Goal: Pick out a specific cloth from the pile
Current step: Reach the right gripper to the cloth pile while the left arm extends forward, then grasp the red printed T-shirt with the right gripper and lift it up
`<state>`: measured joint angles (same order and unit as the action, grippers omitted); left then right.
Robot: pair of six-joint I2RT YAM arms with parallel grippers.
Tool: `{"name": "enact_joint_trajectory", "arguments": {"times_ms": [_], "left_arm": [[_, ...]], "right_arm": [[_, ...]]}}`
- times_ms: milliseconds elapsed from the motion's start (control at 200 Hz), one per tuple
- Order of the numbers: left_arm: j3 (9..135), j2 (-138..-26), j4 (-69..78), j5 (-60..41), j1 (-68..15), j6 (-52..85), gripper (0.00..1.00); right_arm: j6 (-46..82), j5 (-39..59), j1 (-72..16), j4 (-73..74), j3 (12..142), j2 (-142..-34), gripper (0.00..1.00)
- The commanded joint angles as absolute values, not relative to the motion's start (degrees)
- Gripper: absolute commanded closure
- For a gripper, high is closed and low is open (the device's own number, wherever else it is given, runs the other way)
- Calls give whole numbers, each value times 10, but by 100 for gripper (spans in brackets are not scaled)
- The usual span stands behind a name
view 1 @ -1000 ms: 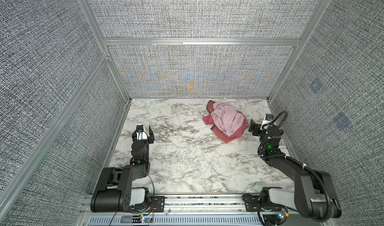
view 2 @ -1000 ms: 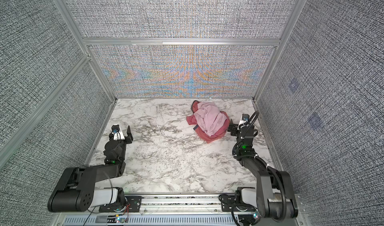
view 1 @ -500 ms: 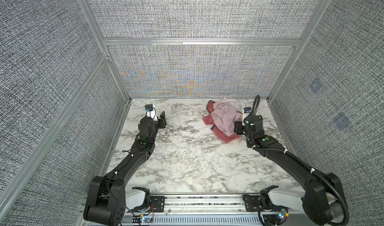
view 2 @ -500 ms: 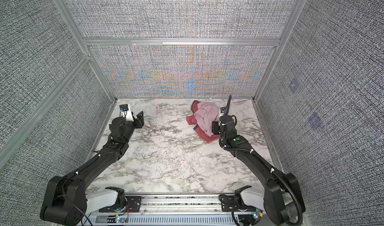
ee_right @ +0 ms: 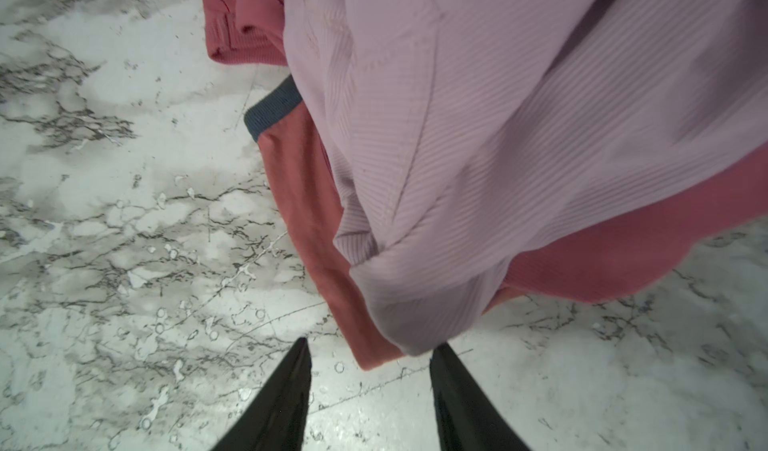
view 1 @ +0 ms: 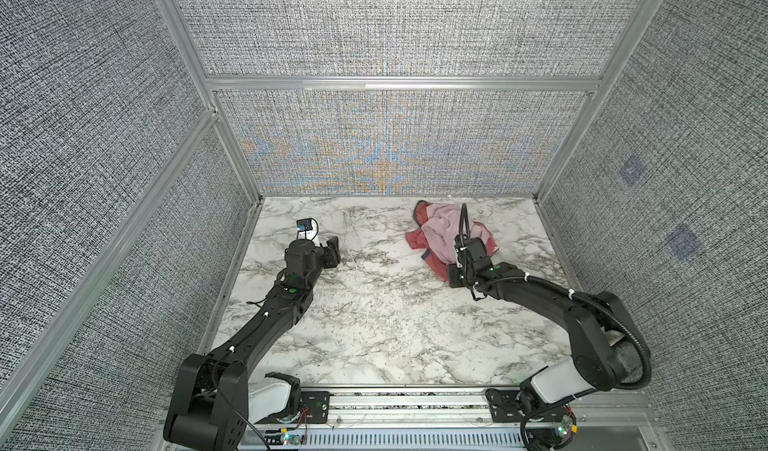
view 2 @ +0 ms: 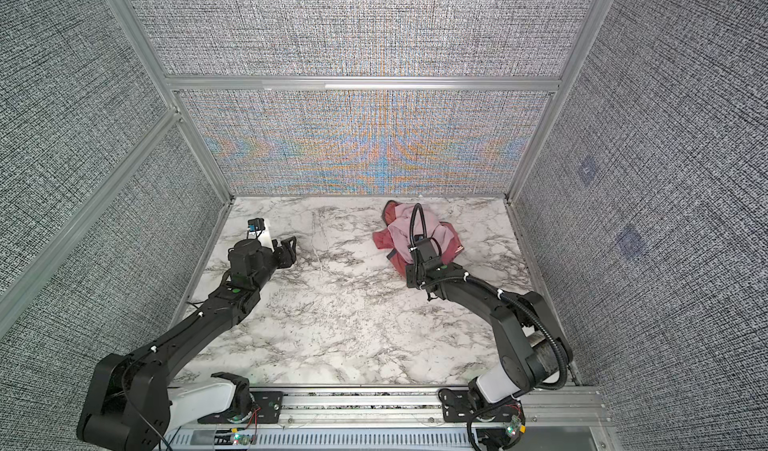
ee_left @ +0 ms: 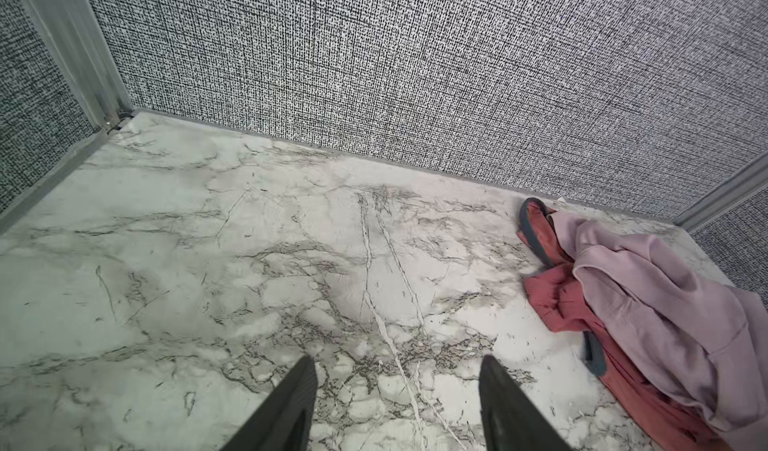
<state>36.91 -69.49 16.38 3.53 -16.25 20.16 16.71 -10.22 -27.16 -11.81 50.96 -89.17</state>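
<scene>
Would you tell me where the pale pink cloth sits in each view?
In a top view: pale pink cloth atop pile, back right.
In a top view: pale pink cloth, same spot.
Left wrist: over red cloth.
Right wrist: past the fingertips.
Landmark: blue hem beside it.

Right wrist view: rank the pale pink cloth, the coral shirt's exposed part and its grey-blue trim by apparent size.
1. pale pink cloth: largest by far, though nearness to the camera inflates it.
2. coral shirt: an exposed strip; the reddish fabric elsewhere may be another garment.
3. grey-blue trim: a short band.
</scene>
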Motion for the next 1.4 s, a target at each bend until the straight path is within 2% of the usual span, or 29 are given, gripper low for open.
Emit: {"name": "enact_joint_trajectory", "arguments": {"times_ms": [0,350,540,750,790,831,956,1146,1396], "left_arm": [[377,-702,150,47,-162,197,36],[382,-714,148,41,-162,193,36],[378,-707,149,44,-162,191,36],[381,-707,145,44,-162,189,36],[381,-707,144,45,-162,188,36],[382,-706,144,48,-162,187,36],[383,-699,139,56,-162,182,36],[380,-681,132,67,-162,175,36],[380,-659,123,76,-162,168,36]], "right_arm": [[189,-97,-273,-131,517,-909,50],[200,-105,-273,-127,526,-957,51],[199,-127,-273,-126,526,-974,57],[206,-148,-272,-129,557,-1002,79],[207,-148,-272,-129,560,-1006,87],[210,-148,-272,-131,564,-1008,100],[216,-144,-272,-141,571,-990,100],[219,-121,-263,-167,589,-897,100],[211,-75,-210,-207,642,-795,100]]}}
